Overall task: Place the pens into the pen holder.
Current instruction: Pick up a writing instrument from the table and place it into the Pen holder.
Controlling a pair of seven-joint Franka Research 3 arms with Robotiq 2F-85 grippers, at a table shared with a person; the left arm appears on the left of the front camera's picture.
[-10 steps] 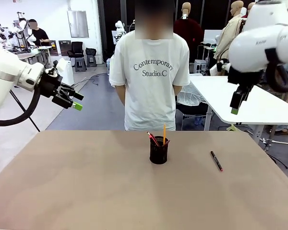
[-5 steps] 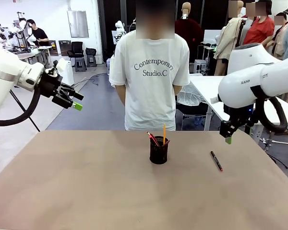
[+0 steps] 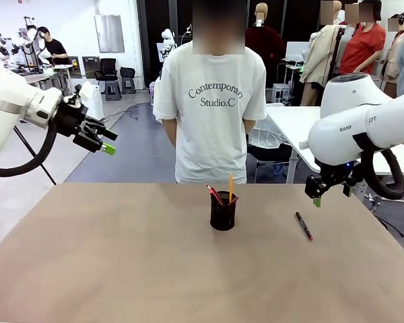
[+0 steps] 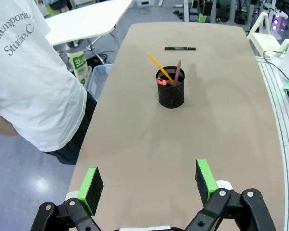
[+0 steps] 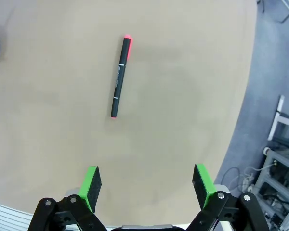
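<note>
the right gripper [image 5: 146, 185], black with green pads, hangs above the right part of the table with its jaws spread wide and nothing between them. below and ahead of it in the right wrist view, a thin black pen with a red tip [image 5: 120, 76] lies flat on the bare tan tabletop [image 5: 53, 120], apart from the fingers. in the front view that pen [image 3: 304, 225] lies well to the right of the small black mesh cylindrical pen holder [image 3: 223, 210], which stands upright near the table's middle, in front of a person in a white t-shirt [image 3: 212, 101]. an orange-yellow pencil [image 3: 230, 188] and a dark red-brown pen [image 3: 214, 195] stand leaning inside the holder. the left gripper [image 4: 148, 185] is raised off to the left side of the table, jaws also fully apart and empty.
</note>
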